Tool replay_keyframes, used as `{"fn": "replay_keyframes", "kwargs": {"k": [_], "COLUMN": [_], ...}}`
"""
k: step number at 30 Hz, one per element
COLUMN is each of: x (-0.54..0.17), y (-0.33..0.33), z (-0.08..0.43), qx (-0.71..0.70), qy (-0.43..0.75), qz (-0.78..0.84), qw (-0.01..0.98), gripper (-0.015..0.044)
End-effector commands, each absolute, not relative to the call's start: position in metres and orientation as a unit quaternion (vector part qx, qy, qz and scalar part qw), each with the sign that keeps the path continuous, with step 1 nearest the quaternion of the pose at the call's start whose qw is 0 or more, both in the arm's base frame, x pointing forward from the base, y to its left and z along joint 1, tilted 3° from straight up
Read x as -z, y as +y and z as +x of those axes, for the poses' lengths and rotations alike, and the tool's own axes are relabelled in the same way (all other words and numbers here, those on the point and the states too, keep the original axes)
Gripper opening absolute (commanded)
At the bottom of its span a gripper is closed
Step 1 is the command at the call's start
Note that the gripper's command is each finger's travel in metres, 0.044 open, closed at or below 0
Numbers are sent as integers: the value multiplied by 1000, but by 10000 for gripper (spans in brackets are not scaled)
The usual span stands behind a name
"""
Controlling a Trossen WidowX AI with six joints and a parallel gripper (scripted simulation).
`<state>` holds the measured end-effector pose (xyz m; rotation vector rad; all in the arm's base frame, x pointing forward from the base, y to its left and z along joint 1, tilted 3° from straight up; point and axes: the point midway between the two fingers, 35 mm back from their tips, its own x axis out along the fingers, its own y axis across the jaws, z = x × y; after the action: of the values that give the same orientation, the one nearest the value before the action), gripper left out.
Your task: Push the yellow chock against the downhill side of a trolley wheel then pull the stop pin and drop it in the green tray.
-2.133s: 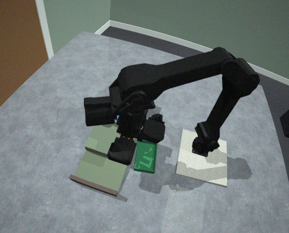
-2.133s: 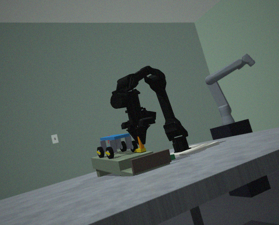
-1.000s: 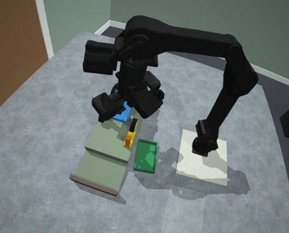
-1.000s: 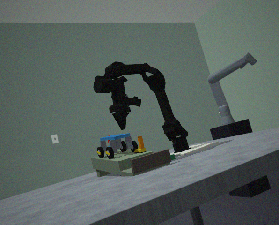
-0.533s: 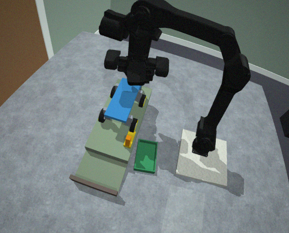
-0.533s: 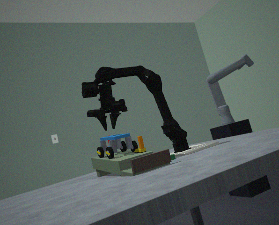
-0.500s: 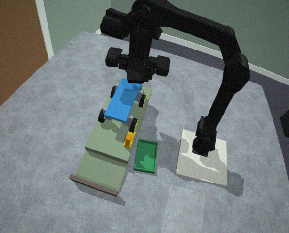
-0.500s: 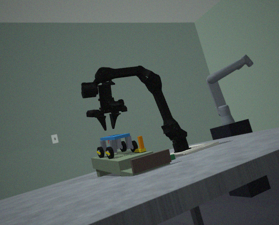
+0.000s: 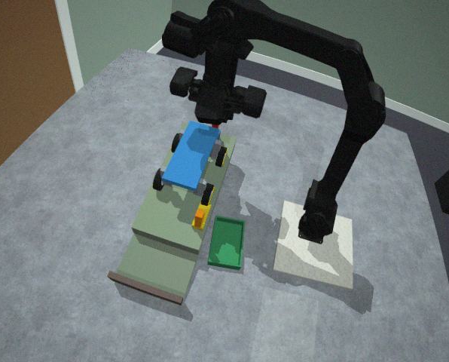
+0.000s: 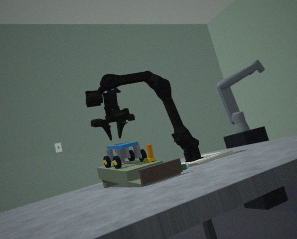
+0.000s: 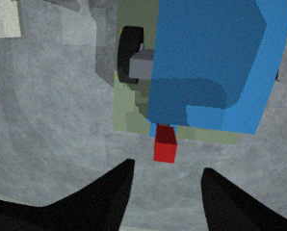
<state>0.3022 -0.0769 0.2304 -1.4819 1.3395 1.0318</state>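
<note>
Red-headed stop pin point(image 9: 215, 125) point(image 11: 165, 144): at the uphill end of the flat blue trolley point(image 9: 191, 154) point(image 10: 122, 145) point(image 11: 208, 63), below the black two-fingered hand point(image 9: 215, 117) point(image 10: 115, 139) point(image 11: 169, 165), fingers apart, holding nothing. Farther from the hand, downhill: yellow chock with upright orange handle point(image 9: 199, 219) point(image 10: 150, 153), against one wheel; green rectangular tray point(image 9: 225, 267) point(image 10: 184, 167), beside the ramp point(image 9: 158, 229) point(image 10: 112, 173) point(image 11: 126, 113).
</note>
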Motion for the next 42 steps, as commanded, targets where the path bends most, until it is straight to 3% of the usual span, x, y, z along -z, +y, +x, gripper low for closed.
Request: {"fn": "replay_keyframes", "kwargs": {"k": [1,42], "x": [-224,-171], "y": [-79,-96], "z": [302,306], "qx": [-412,-412], "qy": [540,540], "qz": [-594,-594], "qw": [431,431], "gripper": [190,190]}}
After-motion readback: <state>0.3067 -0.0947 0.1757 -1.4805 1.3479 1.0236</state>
